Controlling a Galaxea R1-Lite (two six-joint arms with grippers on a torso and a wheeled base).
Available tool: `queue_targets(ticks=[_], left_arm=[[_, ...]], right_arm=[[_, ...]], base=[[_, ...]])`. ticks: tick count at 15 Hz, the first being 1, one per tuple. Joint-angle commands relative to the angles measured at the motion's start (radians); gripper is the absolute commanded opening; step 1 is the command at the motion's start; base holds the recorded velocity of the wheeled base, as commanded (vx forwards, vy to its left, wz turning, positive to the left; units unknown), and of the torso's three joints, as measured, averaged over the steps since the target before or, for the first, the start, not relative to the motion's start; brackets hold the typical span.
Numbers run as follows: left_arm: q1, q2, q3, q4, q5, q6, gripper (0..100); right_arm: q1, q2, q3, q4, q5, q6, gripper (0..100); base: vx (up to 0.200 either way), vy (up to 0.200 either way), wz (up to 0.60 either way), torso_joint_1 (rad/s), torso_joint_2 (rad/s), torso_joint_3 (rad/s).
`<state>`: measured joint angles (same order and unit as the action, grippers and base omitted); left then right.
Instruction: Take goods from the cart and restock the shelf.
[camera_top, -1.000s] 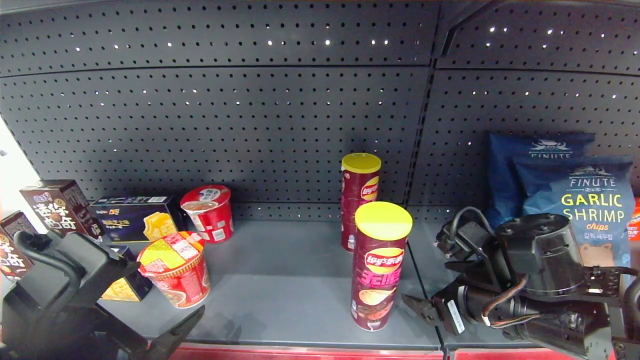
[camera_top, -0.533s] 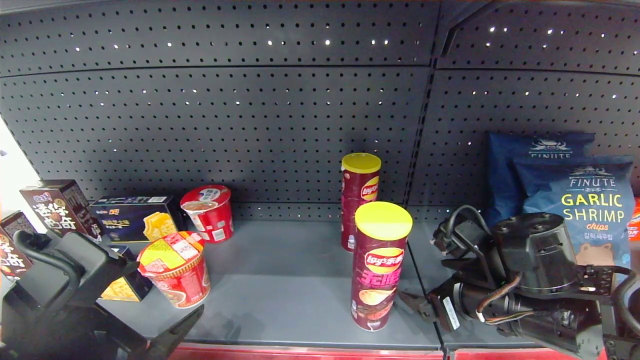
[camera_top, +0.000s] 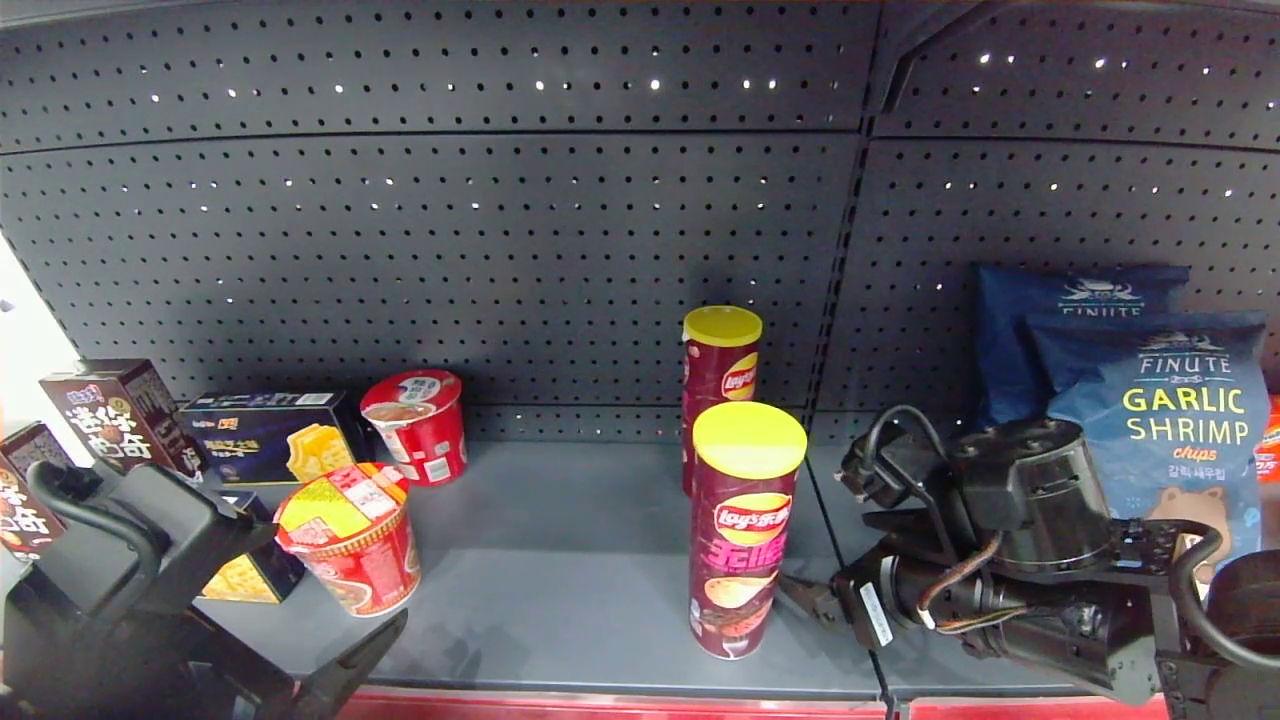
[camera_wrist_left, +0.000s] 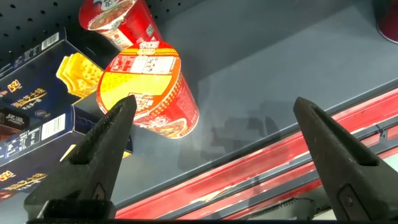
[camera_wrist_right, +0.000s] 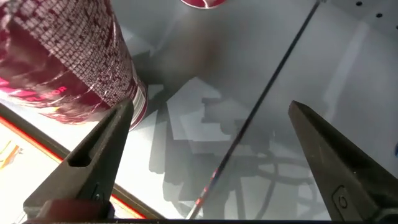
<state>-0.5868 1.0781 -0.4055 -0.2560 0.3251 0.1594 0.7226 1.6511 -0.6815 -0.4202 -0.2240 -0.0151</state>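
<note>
The open, empty right hand (camera_wrist_right: 208, 109) has nudged the front chip can (camera_top: 745, 530) leftward on the shelf (camera_top: 560, 570), standing just before the rear can (camera_top: 722, 375); placement seems nearly finished

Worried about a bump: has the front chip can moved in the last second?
Yes. The front chip can slid left, overlapping the unmoved rear can more.

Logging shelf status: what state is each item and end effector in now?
Front chip can, upright, lidded.
Rear chip can, upright, lidded.
Front noodle cup, standing, sealed.
Rear noodle cup, standing, sealed.
Chip bags, upright, unopened.
Left end effector, open, empty.
Right end effector, open, empty.
</note>
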Motion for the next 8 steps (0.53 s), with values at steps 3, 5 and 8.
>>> queue_targets(ticks=[3,5,8], left_arm=[[0.001,0.0,0.001,0.0,0.0,0.0,100],[0.002,0.0,0.001,0.0,0.0,0.0,100],[0.002,0.0,0.002,0.0,0.0,0.0,100]], right_arm=[[0.015,0.027,-0.018,-0.008,0.0,0.0,100],[0.015,0.033,-0.018,-0.009,0.0,0.0,100],[0.015,0.026,-0.009,-0.011,0.0,0.0,100]], base=[[0.0,0.0,0.0,0.0,0.0,0.0],[0.0,0.0,0.0,0.0,0.0,0.0],[0.0,0.0,0.0,0.0,0.0,0.0]])
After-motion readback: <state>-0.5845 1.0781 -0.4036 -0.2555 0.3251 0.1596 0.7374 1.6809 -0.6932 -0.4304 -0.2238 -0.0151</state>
